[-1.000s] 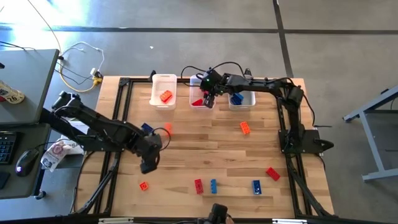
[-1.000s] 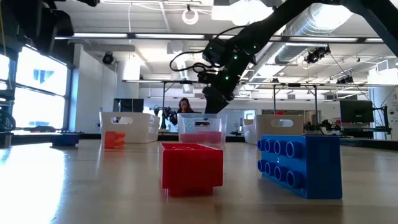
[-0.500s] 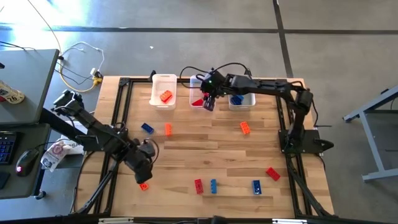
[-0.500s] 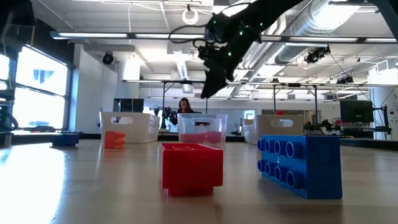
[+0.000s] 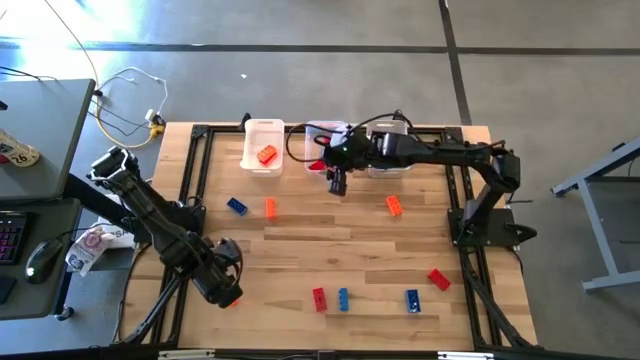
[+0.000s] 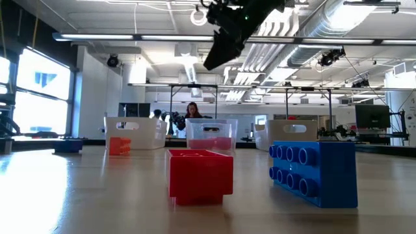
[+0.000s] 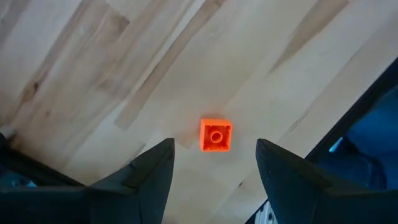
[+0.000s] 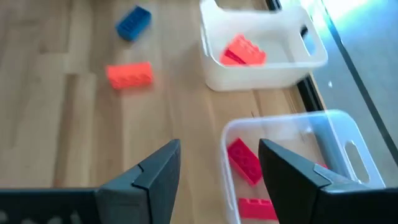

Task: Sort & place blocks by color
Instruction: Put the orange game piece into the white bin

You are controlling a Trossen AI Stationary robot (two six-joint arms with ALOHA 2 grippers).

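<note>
Loose blocks lie flat on the wooden table: blue (image 5: 236, 205), orange (image 5: 270, 207), orange (image 5: 394, 205), red (image 5: 438, 279), red (image 5: 319, 298) and two blue (image 5: 343, 299) (image 5: 412, 300). My left gripper (image 5: 222, 285) is open near the table's near left. It hovers above a small orange block (image 7: 216, 135), which lies between its fingertips (image 7: 214, 180) in the wrist view. My right gripper (image 5: 337, 183) is open and empty, raised high (image 6: 218, 55) just nearer than the middle bin (image 5: 325, 160). That bin holds red blocks (image 8: 244, 160).
Three translucent white bins stand along the far edge. The left one (image 5: 263, 145) holds an orange block (image 8: 244, 51), and the right one (image 5: 390, 160) holds blue. A black frame rims the table. A desk with a mouse stands to the left, and a person is far behind.
My left gripper has swung toward the table's near edge and now hangs over the small orange block. My right gripper has risen from over the middle bin and drawn back toward the near side.
</note>
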